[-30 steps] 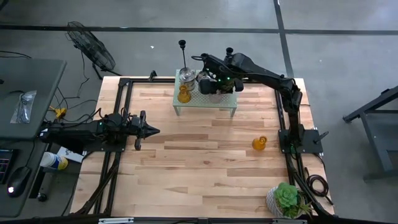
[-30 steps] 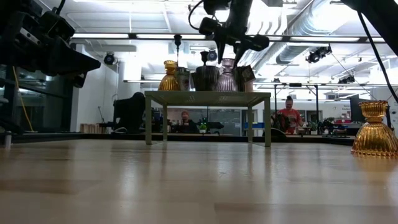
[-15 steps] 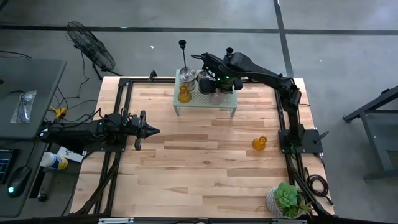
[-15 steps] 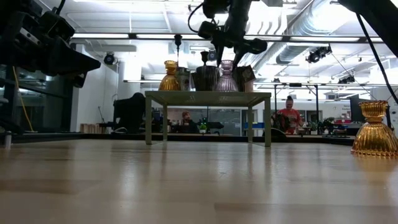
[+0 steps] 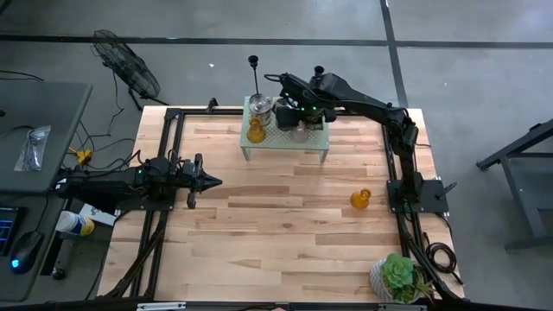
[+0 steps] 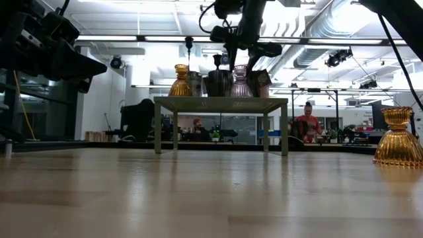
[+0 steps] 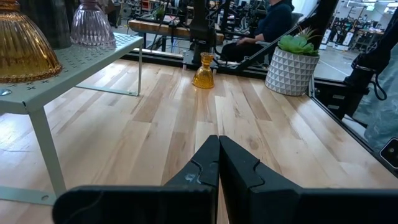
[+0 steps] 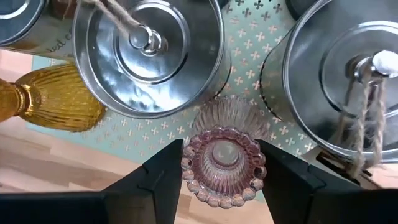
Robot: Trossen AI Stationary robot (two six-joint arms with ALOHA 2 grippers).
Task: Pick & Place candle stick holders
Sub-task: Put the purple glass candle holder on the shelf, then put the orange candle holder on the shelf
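Straddling the pink ribbed glass candle holder (image 8: pixel 223 160) on the perforated shelf (image 8: pixel 261 46), right claw (image 8: pixel 219 163) half-open, not gripping; left claw (image 7: pixel 219 163) closed, empty.

Over the last second the right gripper (image 5: pixel 300 110) has shifted a little toward the back of the small green shelf (image 5: pixel 318 138), and in the high view the pink glass holder (image 5: pixel 300 131) now shows clear of the arm where the gripper covered it before. In the low view that gripper (image 6: pixel 239 51) has stayed at about the same height at the pink glass holder (image 6: pixel 240 80), with its fingers spread a touch wider to either side of the holder's rim.
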